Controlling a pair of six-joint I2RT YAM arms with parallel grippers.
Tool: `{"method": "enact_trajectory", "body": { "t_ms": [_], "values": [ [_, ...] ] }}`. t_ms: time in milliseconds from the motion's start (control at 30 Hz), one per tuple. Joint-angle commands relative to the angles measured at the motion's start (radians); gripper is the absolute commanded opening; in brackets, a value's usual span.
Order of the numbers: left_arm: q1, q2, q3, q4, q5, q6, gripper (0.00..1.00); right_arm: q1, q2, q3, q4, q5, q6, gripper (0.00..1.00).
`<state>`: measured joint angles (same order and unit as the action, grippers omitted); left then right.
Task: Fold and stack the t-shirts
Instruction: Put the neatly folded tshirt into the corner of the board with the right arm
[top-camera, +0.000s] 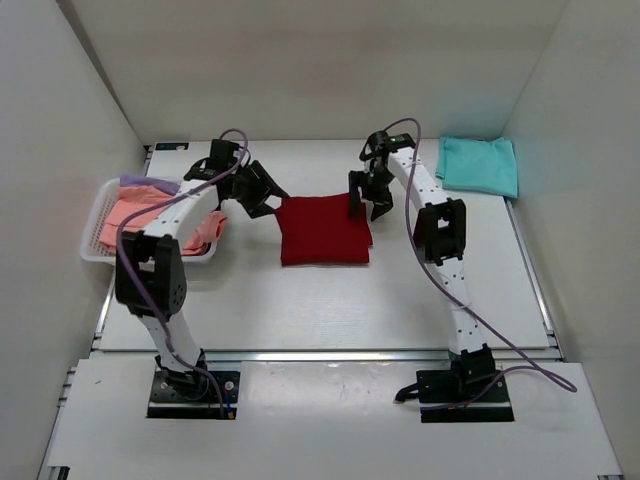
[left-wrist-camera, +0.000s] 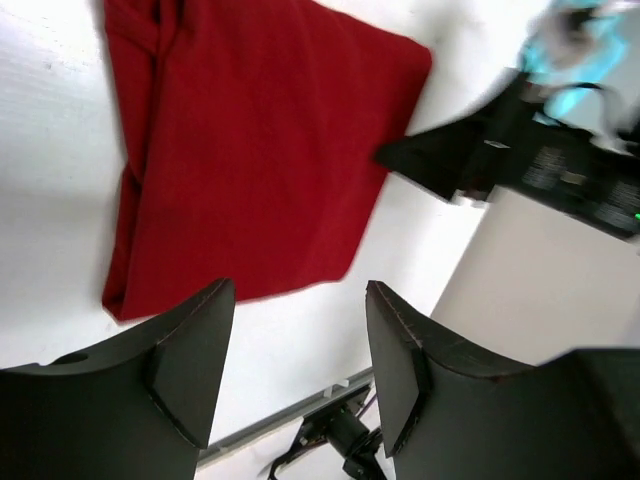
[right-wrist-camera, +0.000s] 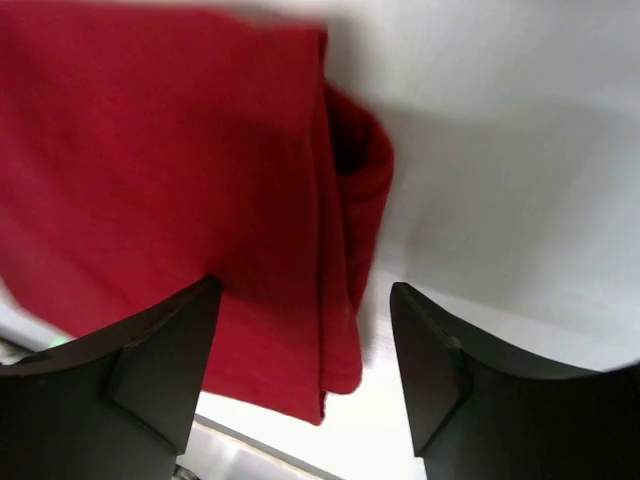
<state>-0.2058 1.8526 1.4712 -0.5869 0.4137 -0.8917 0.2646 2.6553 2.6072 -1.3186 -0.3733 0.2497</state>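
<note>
Your left gripper (left-wrist-camera: 300, 290): wide, empty, beside the left edge of the folded dark red t-shirt (top-camera: 322, 232). Your right gripper (right-wrist-camera: 305, 288): wide, empty, above its right edge. Shirt lies mid-table. Teal t-shirt (top-camera: 478, 163) far right; salmon pink t-shirt (top-camera: 135, 212) and lavender t-shirt (top-camera: 148, 184) in the white basket (top-camera: 93, 238), left.

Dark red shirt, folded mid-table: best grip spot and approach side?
Probably the right edge of the dark red shirt, where the folded layers bunch into a thick lip. Come down from the right with the right gripper, which hovers open over that edge. Pinching all layers there should hold the fold together; the flat middle gives nothing to pinch.
</note>
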Motion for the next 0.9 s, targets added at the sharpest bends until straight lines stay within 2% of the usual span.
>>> {"method": "enact_trajectory", "body": {
  "t_ms": [0,100,133,167,233,300,333,433,700,867],
  "values": [
    [0.029,-0.160,-0.077,0.013,0.010,0.008,0.66,0.015,-0.162,-0.065,-0.024,0.150,-0.016,0.67],
    [0.039,-0.226,-0.124,0.003,0.010,0.017,0.66,-0.005,-0.332,-0.191,-0.022,0.189,-0.012,0.68],
    [0.042,-0.251,-0.143,0.004,0.013,0.019,0.66,-0.002,-0.387,-0.301,-0.018,0.188,-0.007,0.67],
    [0.037,-0.260,-0.159,0.002,0.014,0.020,0.66,-0.002,-0.503,-0.457,0.016,0.195,-0.019,0.69],
    [0.025,-0.300,-0.196,0.021,0.023,0.013,0.65,0.004,-0.772,-0.864,0.224,0.177,-0.017,0.74],
    [0.016,-0.320,-0.221,0.036,0.025,0.005,0.66,-0.013,-0.912,-1.096,0.389,0.119,0.003,0.75],
    [0.013,-0.334,-0.242,0.035,0.036,0.001,0.66,-0.039,-0.949,-1.190,0.480,0.041,0.013,0.76],
    [0.008,-0.357,-0.276,0.036,0.040,-0.003,0.65,-0.054,-0.942,-1.279,0.646,-0.009,0.039,0.77],
    [0.005,-0.460,-0.365,0.045,0.017,-0.036,0.63,-0.016,-0.752,-1.286,0.915,-0.024,0.071,0.78],
    [0.008,-0.509,-0.397,0.044,-0.007,-0.046,0.63,-0.034,-0.657,-1.285,1.028,-0.119,0.118,0.79]
  ]
}}
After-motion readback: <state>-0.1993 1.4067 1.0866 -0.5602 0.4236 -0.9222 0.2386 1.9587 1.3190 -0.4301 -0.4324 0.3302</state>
